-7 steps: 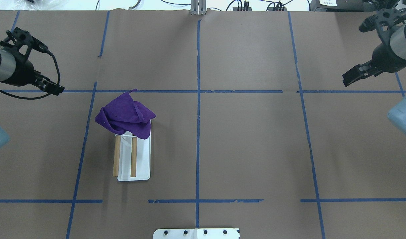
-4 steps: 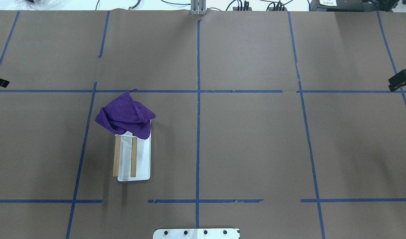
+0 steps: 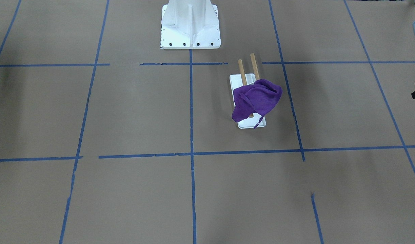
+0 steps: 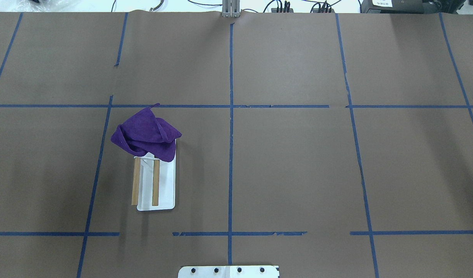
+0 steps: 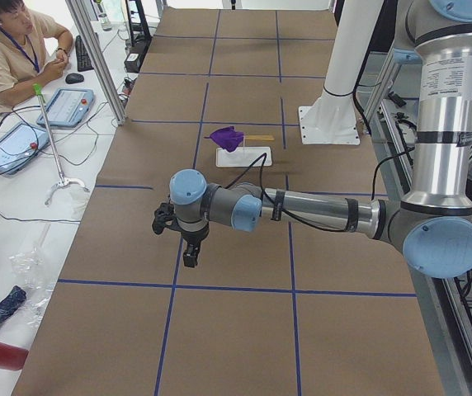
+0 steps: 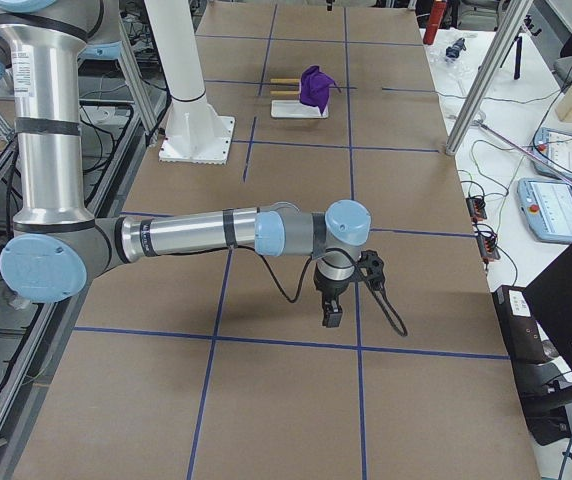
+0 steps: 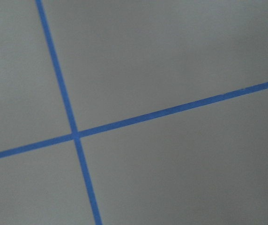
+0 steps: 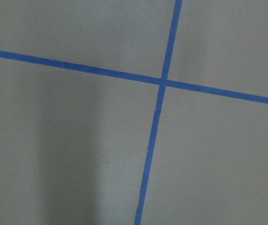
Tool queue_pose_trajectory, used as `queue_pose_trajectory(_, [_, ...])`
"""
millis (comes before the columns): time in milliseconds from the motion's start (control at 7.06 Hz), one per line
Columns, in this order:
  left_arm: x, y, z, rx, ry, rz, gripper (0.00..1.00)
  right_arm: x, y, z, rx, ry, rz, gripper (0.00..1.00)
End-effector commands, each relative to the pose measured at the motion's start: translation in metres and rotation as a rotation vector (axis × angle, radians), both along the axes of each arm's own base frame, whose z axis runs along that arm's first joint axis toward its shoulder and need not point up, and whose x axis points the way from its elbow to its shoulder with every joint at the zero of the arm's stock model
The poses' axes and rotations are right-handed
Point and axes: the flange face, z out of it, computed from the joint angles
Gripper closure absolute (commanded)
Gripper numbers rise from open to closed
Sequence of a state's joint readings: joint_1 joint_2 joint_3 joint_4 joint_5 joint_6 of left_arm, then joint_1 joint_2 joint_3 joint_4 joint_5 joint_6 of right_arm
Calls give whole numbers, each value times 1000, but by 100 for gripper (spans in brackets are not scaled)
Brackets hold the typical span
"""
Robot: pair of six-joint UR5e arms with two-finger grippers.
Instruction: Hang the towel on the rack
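Note:
The purple towel (image 4: pixel 145 133) lies bunched over the far end of the rack (image 4: pixel 165 189), covering that end of its two wooden bars; a thin string hangs off it in the front-facing view (image 3: pixel 258 123). The towel (image 3: pixel 256 98) and rack base (image 3: pixel 251 124) show there too. My left gripper (image 5: pixel 190 252) hangs above the table far from the rack. My right gripper (image 6: pixel 333 312) hangs over the opposite end. I cannot tell if either is open or shut. Both wrist views show only brown paper and blue tape.
The white bolted robot pedestal (image 3: pixel 190 23) stands at the robot side of the table. Blue tape lines (image 4: pixel 231 116) divide the brown paper. An operator (image 5: pixel 5 49) sits past the far table edge, with tablets and cables beside him.
Both arms have swung outward and left the overhead view, the left off the left edge, the right off the right edge. The towel and rack have not moved.

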State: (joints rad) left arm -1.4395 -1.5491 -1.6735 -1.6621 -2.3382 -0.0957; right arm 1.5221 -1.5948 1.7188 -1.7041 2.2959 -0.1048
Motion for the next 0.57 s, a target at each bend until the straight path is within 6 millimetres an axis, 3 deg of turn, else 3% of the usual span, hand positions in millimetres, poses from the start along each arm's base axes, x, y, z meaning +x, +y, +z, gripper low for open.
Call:
queue_pose_trajectory(0, [-26, 24, 25, -111, -8, -48, 0, 30, 9, 6, -14, 1, 57, 0])
queue_pose_trajectory(142, [-38, 33, 27, -110, -5, -72, 0, 22, 4, 4, -11, 17, 47, 0])
queue_pose_trajectory(283, [-45, 41, 16, -96, -1, -87, 0, 10, 2, 2, -16, 16, 33, 0])
queue_pose_trajectory(425, [-47, 34, 9, -86, -2, -93, 0, -3, -2, -2, -34, 15, 41, 0])
